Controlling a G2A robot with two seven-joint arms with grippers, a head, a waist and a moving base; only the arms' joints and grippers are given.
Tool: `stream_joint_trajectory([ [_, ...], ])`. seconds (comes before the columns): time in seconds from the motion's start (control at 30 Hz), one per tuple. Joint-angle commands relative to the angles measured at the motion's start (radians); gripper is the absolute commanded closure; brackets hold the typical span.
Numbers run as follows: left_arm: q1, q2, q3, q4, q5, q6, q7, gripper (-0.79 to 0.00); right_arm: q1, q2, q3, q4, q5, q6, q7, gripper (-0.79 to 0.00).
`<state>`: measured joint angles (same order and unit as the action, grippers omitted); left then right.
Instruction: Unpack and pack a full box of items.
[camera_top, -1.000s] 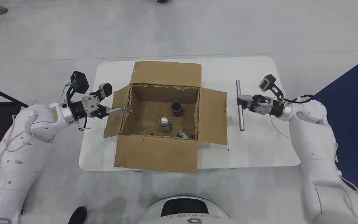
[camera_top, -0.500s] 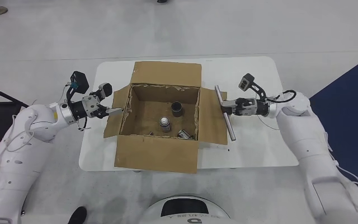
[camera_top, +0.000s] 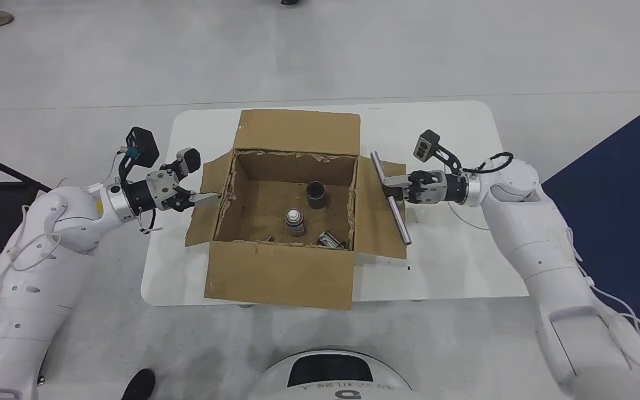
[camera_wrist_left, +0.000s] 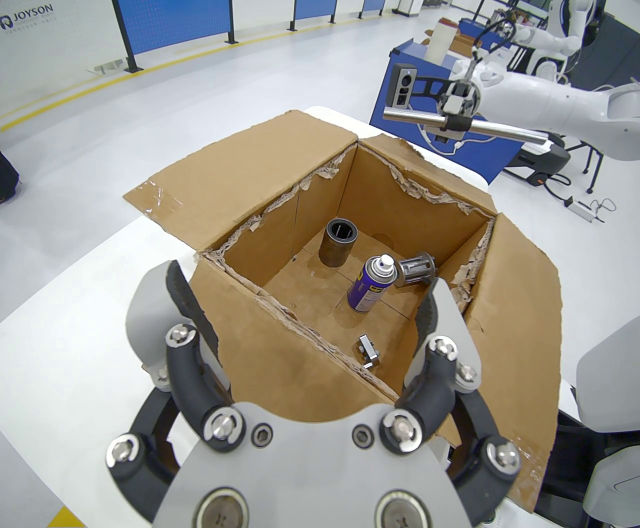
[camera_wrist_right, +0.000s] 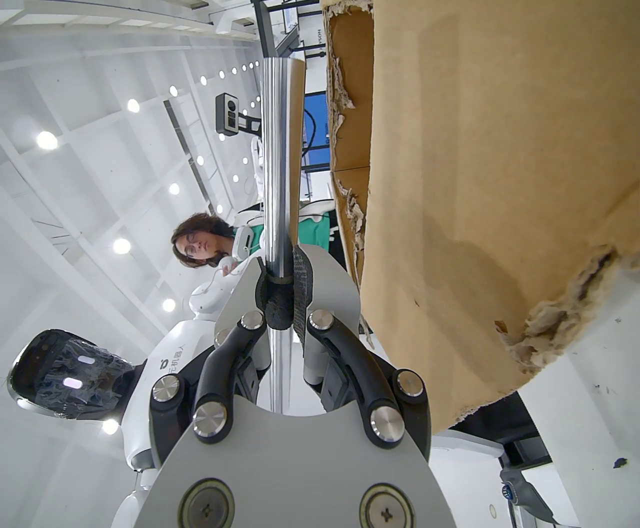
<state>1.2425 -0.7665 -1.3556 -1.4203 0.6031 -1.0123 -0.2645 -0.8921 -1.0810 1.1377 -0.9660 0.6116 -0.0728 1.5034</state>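
Observation:
An open cardboard box (camera_top: 380, 215) (camera_wrist_left: 240, 175) sits mid-table with its flaps spread. Inside stand a dark cylinder (camera_top: 316, 192) (camera_wrist_left: 340, 242) and a blue spray can (camera_top: 294, 220) (camera_wrist_left: 370, 285). A metal bearing (camera_top: 330, 239) (camera_wrist_left: 415, 270) and a small bracket (camera_wrist_left: 369, 350) lie near them. My right gripper (camera_top: 402, 189) (camera_wrist_right: 282, 285) is shut on a steel rod (camera_top: 390, 197) (camera_wrist_left: 505, 130) (camera_wrist_right: 277, 150), held above the box's right flap. My left gripper (camera_top: 203, 198) (camera_wrist_left: 307, 280) is open at the left flap, its fingers (camera_wrist_left: 190, 310) above the cardboard.
The white table (camera_top: 450, 260) has bare strips to the right of the box and along the left edge. The front flap (camera_top: 280, 275) overhangs the table's near edge. Blue partitions and another robot stand in the room behind.
My right arm has carried the rod leftward, from over the table's right side to above the box's right flap. The left arm and the box contents have stayed put.

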Motion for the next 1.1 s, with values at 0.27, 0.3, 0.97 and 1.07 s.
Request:
stream_joint_trajectory([
  [0.27, 0.000, 0.000, 0.000, 0.000, 0.000, 0.000, 0.000, -0.785, -0.022, 0.002, 0.014, -0.012, 0.026, 0.008, -0.030, 0.000],
  [0.3, 0.000, 0.000, 0.000, 0.000, 0.000, 0.000, 0.000, -0.785, -0.021, 0.001, 0.009, -0.026, 0.018, 0.018, -0.040, 0.000],
  [0.97, 0.000, 0.000, 0.000, 0.000, 0.000, 0.000, 0.000, -0.785, 0.139, -0.100, -0.335, -0.259, -0.274, 0.241, -0.425, 0.000],
  [1.07, 0.000, 0.000, 0.000, 0.000, 0.000, 0.000, 0.000, -0.785, 0.156, -0.114, -0.373, -0.277, -0.343, 0.246, -0.498, 0.000],
])
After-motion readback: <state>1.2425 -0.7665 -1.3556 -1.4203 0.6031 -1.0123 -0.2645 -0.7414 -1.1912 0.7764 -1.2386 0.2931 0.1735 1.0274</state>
